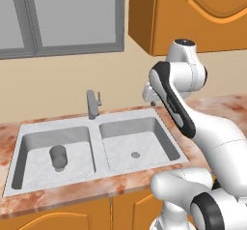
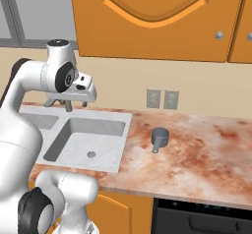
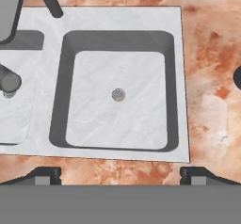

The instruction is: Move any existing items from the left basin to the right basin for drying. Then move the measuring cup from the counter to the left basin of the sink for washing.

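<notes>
The dark grey tumbler (image 1: 59, 157) stands in the left basin (image 1: 34, 164) of the pale marbled sink (image 1: 99, 123); the hand view catches it at the left edge (image 3: 8, 82). The right basin (image 1: 144, 144) (image 3: 141, 115) holds nothing but its drain. The grey-blue measuring cup (image 2: 160, 136) sits on the mottled counter (image 2: 197, 149) to the right of the sink, handle toward the front. My gripper (image 1: 150, 101) (image 2: 74, 99) (image 3: 121, 176) hangs high over the right basin, pointing down, open with nothing between its fingers (image 3: 42, 176).
The grey faucet (image 1: 90, 103) rises at the sink's middle back. Orange wall cabinets (image 2: 157, 16) hang above the counter. A window (image 1: 62, 16) is behind the left basin. Two wall outlets (image 2: 162, 99) sit behind the measuring cup.
</notes>
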